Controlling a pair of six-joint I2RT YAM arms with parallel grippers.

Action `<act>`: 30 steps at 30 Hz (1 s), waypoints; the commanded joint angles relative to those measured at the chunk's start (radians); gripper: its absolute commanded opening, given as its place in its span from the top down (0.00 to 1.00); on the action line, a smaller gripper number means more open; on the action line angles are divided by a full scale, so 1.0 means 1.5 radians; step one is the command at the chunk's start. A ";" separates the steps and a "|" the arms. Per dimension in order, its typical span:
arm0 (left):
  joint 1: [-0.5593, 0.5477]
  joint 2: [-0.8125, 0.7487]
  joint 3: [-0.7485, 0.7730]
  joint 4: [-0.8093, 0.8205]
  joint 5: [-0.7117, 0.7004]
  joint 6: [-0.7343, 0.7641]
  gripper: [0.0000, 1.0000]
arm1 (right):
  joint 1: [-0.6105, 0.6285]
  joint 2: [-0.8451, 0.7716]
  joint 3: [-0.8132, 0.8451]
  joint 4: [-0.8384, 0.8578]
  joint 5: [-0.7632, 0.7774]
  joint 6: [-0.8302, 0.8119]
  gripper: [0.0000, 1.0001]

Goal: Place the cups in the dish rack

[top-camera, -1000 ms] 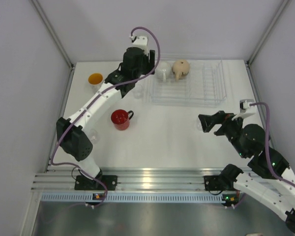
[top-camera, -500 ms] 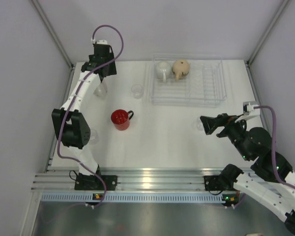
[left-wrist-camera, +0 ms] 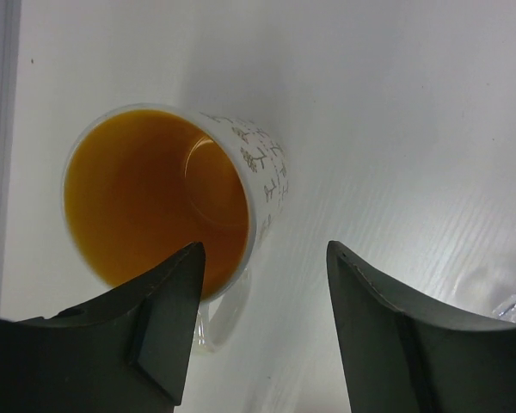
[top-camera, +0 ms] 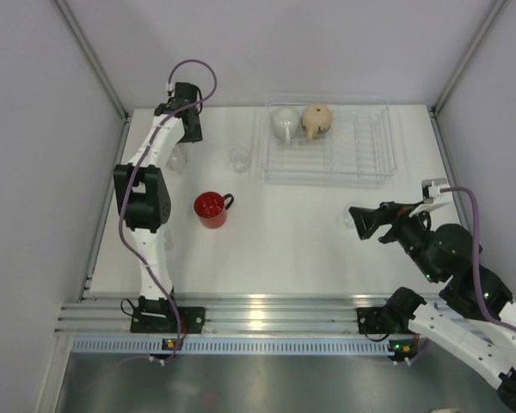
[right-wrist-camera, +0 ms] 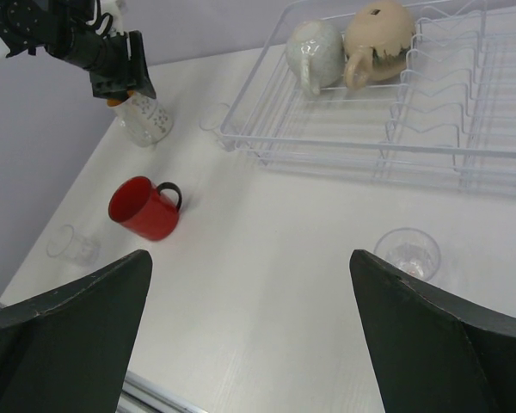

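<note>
The orange-lined clear cup stands upright at the table's far left. My left gripper hangs open just above it; the cup sits left of the gap, with its rim under the left finger. From above, the left gripper hides most of that cup. The dish rack holds a white mug and a tan mug. A red mug stands on the table. My right gripper is open and empty, with a small clear glass by its right finger.
Another small glass stands left of the rack's corner, and one more near the left edge. The left arm stretches along the left wall. The rack's right slots hold nothing.
My left arm has swung from beside the rack to the far left corner, over the orange-lined cup, and its jaws have narrowed a little. The right gripper has barely shifted.
</note>
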 commanded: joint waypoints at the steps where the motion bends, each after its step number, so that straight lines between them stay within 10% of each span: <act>1: 0.009 0.019 0.061 -0.011 -0.030 0.014 0.36 | -0.002 -0.004 -0.004 -0.005 -0.003 -0.021 0.00; 15: 0.029 0.064 0.047 -0.014 0.044 -0.009 0.42 | -0.002 0.030 -0.015 0.022 -0.018 -0.028 0.01; 23: 0.040 0.039 0.022 -0.014 0.058 -0.019 0.98 | -0.002 0.041 -0.012 0.028 -0.034 -0.022 0.01; 30: 0.041 -0.043 0.014 -0.013 0.063 -0.034 1.00 | -0.002 0.045 -0.011 0.041 -0.052 0.002 0.01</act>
